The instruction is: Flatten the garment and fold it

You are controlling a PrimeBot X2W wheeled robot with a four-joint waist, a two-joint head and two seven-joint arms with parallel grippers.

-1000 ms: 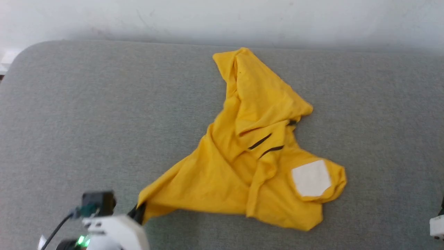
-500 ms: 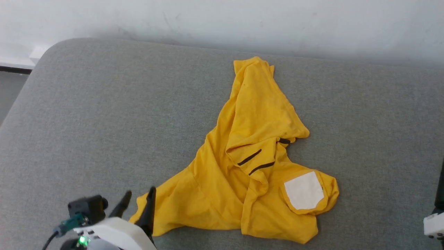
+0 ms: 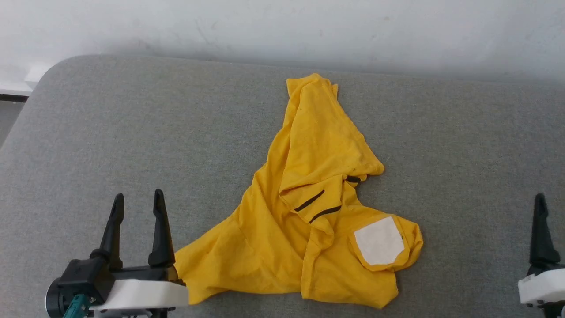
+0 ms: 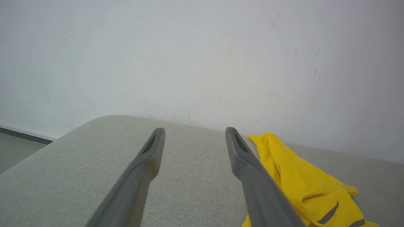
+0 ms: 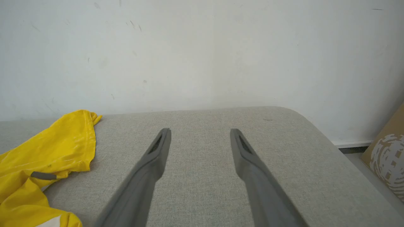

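Observation:
The yellow garment point(image 3: 309, 207) lies crumpled in a rough triangle on the grey cushion point(image 3: 132, 132), one end stretched toward the far wall. A white patch point(image 3: 379, 240) faces up at its right corner, and black print lines point(image 3: 315, 207) show in the folds. My left gripper point(image 3: 137, 198) stands open at the lower left, fingers level toward the far wall, just left of the garment's near-left corner, nothing between them. In the left wrist view the garment point(image 4: 300, 179) lies right of the fingers point(image 4: 148, 157). My right gripper point(image 5: 200, 132) is open over bare cushion; one finger point(image 3: 540, 229) shows at the head view's right edge.
A white wall point(image 3: 282, 26) runs along the cushion's far edge. The cushion's rounded left corner point(image 3: 48, 75) drops to the floor. A brown cardboard box point(image 5: 388, 157) stands on the floor beyond the cushion's right end.
My left gripper let go of the garment's near-left corner, opened and rose and turned level beside it. The right finger came up into view. The camera shifted between frames.

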